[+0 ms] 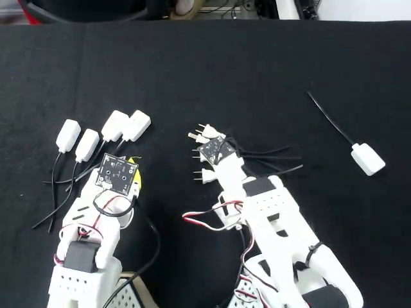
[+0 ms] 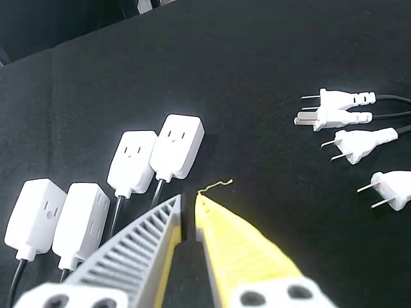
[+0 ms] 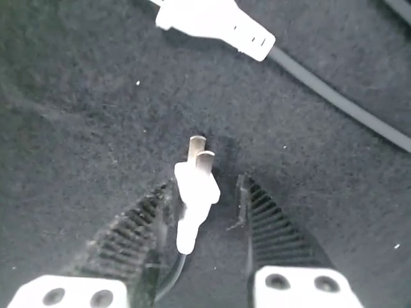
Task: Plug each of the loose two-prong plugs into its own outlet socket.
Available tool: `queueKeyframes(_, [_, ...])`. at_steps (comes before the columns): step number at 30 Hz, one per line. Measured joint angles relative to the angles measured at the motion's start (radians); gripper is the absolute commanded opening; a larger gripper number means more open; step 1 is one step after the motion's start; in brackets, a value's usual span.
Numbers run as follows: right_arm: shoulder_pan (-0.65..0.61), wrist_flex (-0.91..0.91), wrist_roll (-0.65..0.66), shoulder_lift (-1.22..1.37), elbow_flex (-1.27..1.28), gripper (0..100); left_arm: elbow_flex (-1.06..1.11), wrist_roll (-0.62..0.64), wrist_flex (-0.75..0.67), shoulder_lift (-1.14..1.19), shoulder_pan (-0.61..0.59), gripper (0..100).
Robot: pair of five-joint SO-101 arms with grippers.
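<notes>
Over on the left of the black cloth [image 1: 257, 64] four white sockets sit in a loose row. The far-left socket [image 1: 67, 135] and the second socket [image 1: 87, 145] lie side by side. The third socket [image 1: 114, 125] and fourth socket [image 1: 136, 126] touch each other a little further up the table. Their black cords [image 1: 58, 176] trail back toward 7 o'clock, alongside the left arm.

The left gripper [image 2: 187, 200] sits just short of the third and fourth sockets, which lie at about 12 o'clock from it. Its grey finger [image 2: 151, 234] and yellow finger [image 2: 228, 240] are drawn almost together, with only a sliver between the tips and nothing in it. A stray thread [image 2: 215, 186] curls off the yellow tip. Nothing stands between this gripper and the sockets.

At about 3 o'clock from it, the loose plugs lie in a small cluster near the table's middle. There is a top pair [image 2: 343, 99] lying close together, a third plug [image 2: 363, 142] below them, and a lowest plug [image 2: 392, 189] set a bit apart. All their prongs point toward the sockets.

The right gripper [image 3: 205, 183] is down in that cluster with its jaws spread. One plug [image 3: 196, 192] lies between them, leaning against one finger [image 3: 138, 224] and clear of the other. A neighbouring plug [image 3: 218, 22] and its cord [image 3: 334, 90] lie just beyond the tips.

Far off at 3 o'clock, well apart from everything, lies a lone socket [image 1: 367, 158] with its own thin cord [image 1: 327, 115].
</notes>
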Motion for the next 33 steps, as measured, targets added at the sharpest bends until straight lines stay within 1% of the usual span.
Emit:
queueKeyframes(4, [0.000, -0.005, 0.000, 0.000, 0.003, 15.3, 0.006, 0.000, 0.000, 0.000, 0.000, 5])
queueKeyframes(8, [0.000, -0.009, 0.000, 0.000, 0.009, 10.6, 0.006, 0.000, 0.000, 0.000, 0.000, 5])
queueKeyframes(19, [-0.012, -0.009, 0.000, 0.000, 0.012, 10.0, 0.025, 0.000, 0.000, 0.000, 0.021, 5])
queueKeyframes(23, [-0.015, -0.009, 0.025, 0.000, 0.014, 2.9, 0.025, 0.000, 0.000, 0.000, 0.021, 5])
queueKeyframes(25, [-0.021, -0.009, 0.034, 0.000, 0.014, 1.2, 0.025, 0.000, 0.000, 0.000, 0.021, 5])
queueKeyframes(29, [-0.020, -0.009, 0.064, 0.000, 0.014, 1.2, 0.025, 0.000, 0.000, 0.000, 0.021, 5])
queueKeyframes(33, [-0.017, -0.009, 0.068, 0.000, 0.014, 1.2, 0.025, 0.000, 0.000, 0.000, 0.021, 5])
